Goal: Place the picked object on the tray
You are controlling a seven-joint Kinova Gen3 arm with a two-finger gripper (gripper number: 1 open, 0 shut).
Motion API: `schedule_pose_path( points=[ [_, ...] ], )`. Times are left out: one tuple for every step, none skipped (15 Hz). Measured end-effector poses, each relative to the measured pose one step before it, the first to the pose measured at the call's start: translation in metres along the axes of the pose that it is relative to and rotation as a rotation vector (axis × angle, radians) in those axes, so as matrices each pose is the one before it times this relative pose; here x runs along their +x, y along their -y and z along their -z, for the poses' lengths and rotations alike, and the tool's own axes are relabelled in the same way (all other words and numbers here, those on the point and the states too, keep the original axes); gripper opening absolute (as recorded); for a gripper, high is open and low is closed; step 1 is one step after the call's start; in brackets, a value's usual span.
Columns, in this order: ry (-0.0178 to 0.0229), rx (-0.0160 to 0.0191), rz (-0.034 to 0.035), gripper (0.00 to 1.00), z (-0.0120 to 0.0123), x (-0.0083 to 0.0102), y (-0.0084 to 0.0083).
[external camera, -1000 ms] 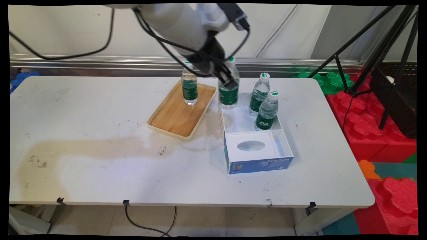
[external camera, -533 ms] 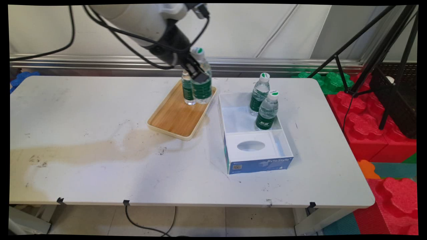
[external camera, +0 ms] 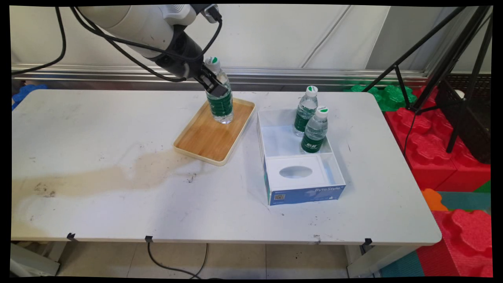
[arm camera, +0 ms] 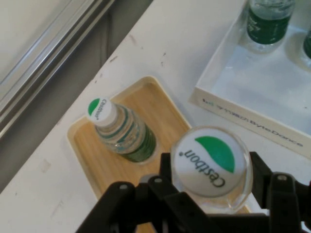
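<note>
The black two-finger hand is gripping a clear plastic water bottle with a green label and a white-and-green cap, its fingers clenched on the bottle's upper body just under the cap. In the hand view the held bottle's cap is filling the gap between the two black fingers, so the grip is looking centred. The held bottle is hanging upright over the far end of the shallow rectangular wooden tray with a pale rim, which is lying on the white counter.

A second bottle of the same kind is standing on the tray, just beside the held one; in the main view the held bottle is covering it. Whether the held bottle's base is touching the tray cannot be told from either view.

To the right of the tray, an open white cardboard box with a blue front panel is sitting on the counter, with two more matching bottles standing in its far part.

With the standing bottle so close, handling this well is, in my judgement, a matter of keeping the held bottle vertical and clear of its neighbour, since a sideways brush could tip the other one over on the smooth wood.
</note>
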Motion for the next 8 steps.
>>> schedule_pose_path(
  points=[
    [-0.00136,0.00722,0.01260,0.00,-0.00332,-0.00060,0.00193],
    [-0.00003,0.00444,0.00756,0.00,-0.00248,-0.00028,0.00106],
    [-0.00014,0.00474,0.00846,0.00,-0.00341,-0.00033,0.00106],
    [0.00168,0.00452,0.01053,0.00,-0.00567,-0.00041,0.00100],
    [0.00287,0.00259,0.00950,0.00,-0.00769,-0.00039,0.00035],
    [0.00359,0.00060,0.00601,0.00,-0.00659,-0.00024,0.00000],
    [0.00681,-0.00039,0.00799,0.00,-0.01065,-0.00048,-0.00009],
    [0.00637,0.00002,0.00667,0.00,-0.00844,-0.00064,0.00023]
  ],
)
